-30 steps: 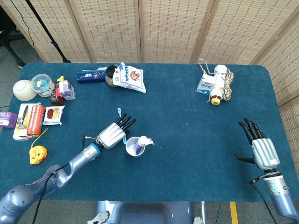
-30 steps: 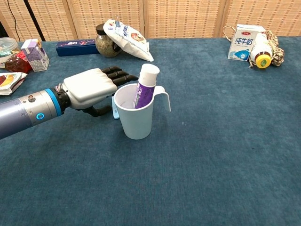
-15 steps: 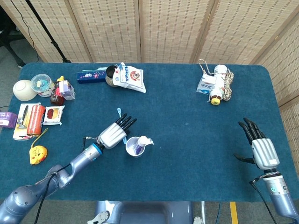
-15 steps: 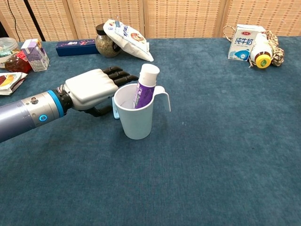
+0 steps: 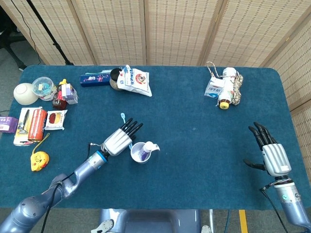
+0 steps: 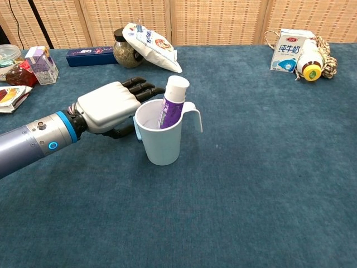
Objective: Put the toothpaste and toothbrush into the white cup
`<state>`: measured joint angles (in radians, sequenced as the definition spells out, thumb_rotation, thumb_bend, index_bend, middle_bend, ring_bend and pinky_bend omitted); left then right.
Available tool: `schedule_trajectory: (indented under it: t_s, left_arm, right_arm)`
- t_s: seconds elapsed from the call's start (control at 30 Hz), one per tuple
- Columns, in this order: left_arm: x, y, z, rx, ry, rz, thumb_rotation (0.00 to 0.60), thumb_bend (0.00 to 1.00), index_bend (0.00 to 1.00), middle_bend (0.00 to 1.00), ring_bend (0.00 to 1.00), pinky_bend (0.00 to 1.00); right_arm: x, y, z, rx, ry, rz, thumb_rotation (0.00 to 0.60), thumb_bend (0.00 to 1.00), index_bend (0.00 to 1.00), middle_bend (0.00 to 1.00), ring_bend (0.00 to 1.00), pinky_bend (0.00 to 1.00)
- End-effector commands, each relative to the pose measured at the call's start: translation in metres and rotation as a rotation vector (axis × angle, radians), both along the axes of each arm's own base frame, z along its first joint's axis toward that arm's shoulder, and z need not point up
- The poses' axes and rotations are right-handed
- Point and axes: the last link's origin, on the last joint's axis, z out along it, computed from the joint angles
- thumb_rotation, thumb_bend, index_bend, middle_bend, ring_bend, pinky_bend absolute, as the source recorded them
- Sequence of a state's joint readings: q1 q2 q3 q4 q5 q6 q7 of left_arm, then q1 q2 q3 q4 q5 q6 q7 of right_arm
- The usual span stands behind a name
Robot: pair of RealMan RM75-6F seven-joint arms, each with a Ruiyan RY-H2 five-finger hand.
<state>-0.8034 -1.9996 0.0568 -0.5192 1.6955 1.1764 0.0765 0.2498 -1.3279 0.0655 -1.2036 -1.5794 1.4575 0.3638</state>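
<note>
Blue-clothed table (image 5: 194, 145): toothpaste (image 6: 170, 103) stands in white cup (image 6: 162, 142); left hand (image 6: 109, 106), fingers extended, seemingly pinching toothbrush (image 5: 127, 127), should raise it clear of the rim; right hand (image 5: 272, 155) open, empty.

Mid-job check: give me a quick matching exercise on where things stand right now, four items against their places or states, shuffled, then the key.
Items:
1. toothpaste
2. toothbrush
3. left hand
4. right hand

States:
A. open, at the table's right edge, touching nothing
B. standing in the white cup, cap up
C. beside the cup, over the brush's handle
D. lying on the blue cloth, head pointing away from the robot

Pairs: 1-B, 2-D, 3-C, 4-A
</note>
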Motion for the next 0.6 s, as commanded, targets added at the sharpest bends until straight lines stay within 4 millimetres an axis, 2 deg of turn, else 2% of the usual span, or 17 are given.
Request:
schedule_trajectory:
  t_s: [0.03, 0.37, 0.6]
  left_arm:
    - [0.0, 0.0, 0.0, 0.003, -0.022, -0.002, 0.6, 0.45, 0.79, 0.0, 0.0, 0.0]
    - [0.002, 0.004, 0.005, 0.01, -0.064, 0.003, 0.6, 0.45, 0.79, 0.0, 0.0, 0.0]
    - [0.011, 0.011, 0.022, 0.036, -0.164, -0.001, 0.6, 0.45, 0.8, 0.0, 0.0, 0.0]
  right_arm:
    - [0.0, 0.0, 0.0, 0.002, -0.002, 0.001, 0.6, 0.0, 0.0, 0.0, 0.0, 0.28]
    - [0.001, 0.0, -0.002, 0.009, -0.002, 0.003, 0.6, 0.0, 0.0, 0.0, 0.0, 0.28]
    - [0.001, 0.001, -0.003, 0.015, -0.004, 0.005, 0.6, 0.0, 0.0, 0.0, 0.0, 0.28]
